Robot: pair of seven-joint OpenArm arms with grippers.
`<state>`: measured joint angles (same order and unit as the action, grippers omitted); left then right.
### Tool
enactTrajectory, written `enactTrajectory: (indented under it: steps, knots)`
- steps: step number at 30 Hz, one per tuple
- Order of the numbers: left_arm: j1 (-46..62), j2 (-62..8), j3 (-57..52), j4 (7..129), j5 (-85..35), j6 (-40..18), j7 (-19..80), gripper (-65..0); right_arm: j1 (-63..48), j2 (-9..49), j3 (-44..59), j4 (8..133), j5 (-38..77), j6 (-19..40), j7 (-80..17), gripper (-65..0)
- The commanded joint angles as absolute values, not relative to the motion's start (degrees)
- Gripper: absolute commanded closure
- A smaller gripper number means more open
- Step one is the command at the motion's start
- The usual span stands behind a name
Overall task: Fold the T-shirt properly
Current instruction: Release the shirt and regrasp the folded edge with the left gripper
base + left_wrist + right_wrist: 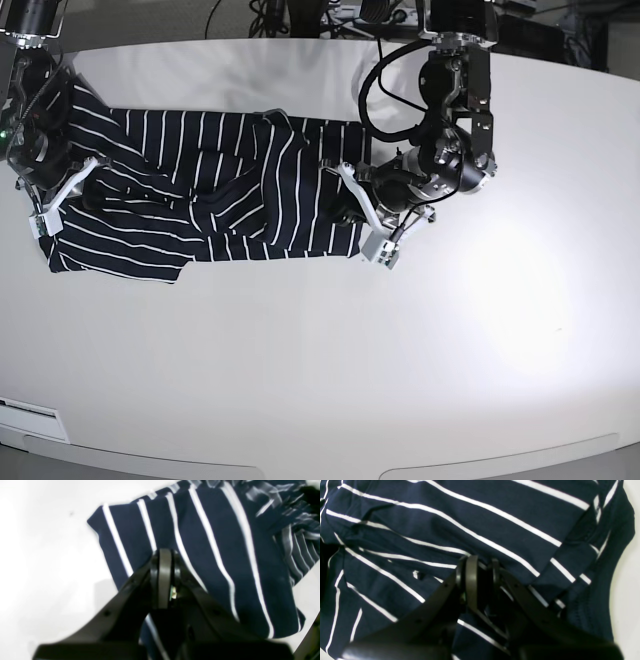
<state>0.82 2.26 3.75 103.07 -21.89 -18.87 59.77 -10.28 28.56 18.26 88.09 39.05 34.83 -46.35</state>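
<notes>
At the base view's left edge the right gripper (70, 190) hangs part open over the T-shirt (230, 190), which sprawls rumpled across the upper left. Centre-right, the left gripper (365, 215) looks shut; whether on cloth, I can't tell. Soft, limp, light: best gripped at hems.

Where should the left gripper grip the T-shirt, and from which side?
Probably at the straight edge of the T-shirt nearest the left gripper, coming in from the bare table on that side. In the left wrist view that edge lies flat and unwrinkled, while the middle is bunched into folds.
</notes>
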Motion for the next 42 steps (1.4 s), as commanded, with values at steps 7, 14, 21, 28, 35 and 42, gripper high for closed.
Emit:
enactTrajectory:
  steps: [7,14,21,28,35,42]
  knots:
    - [0.38,2.81,9.41,103.59,-17.43,-18.96,57.41,0.0,-9.65,29.69,18.7,88.66,39.68,35.4,-46.13,-10.7]
    - [2.46,-0.73,9.3,103.22,-11.22,-15.16,55.46,0.0,-9.5,29.69,18.7,88.66,40.51,35.42,-46.15,-10.7]
    - [3.03,-4.34,9.28,98.17,-10.9,-15.18,54.83,0.0,-6.42,29.71,18.76,88.77,40.71,35.44,-46.33,-11.2]
    - [3.14,-7.62,7.07,98.13,-9.91,-15.16,54.83,0.0,0.23,29.71,18.76,88.75,35.03,26.83,-50.41,-42.3]
    - [3.11,-10.61,2.5,98.13,-12.95,-15.25,54.85,0.0,1.54,30.81,19.53,88.68,33.5,21.87,-56.64,-42.2]
    - [3.11,-12.73,2.07,98.24,-14.2,-15.84,55.48,0.0,-2.09,30.85,24.6,88.6,44.99,25.15,-60.93,-42.2]
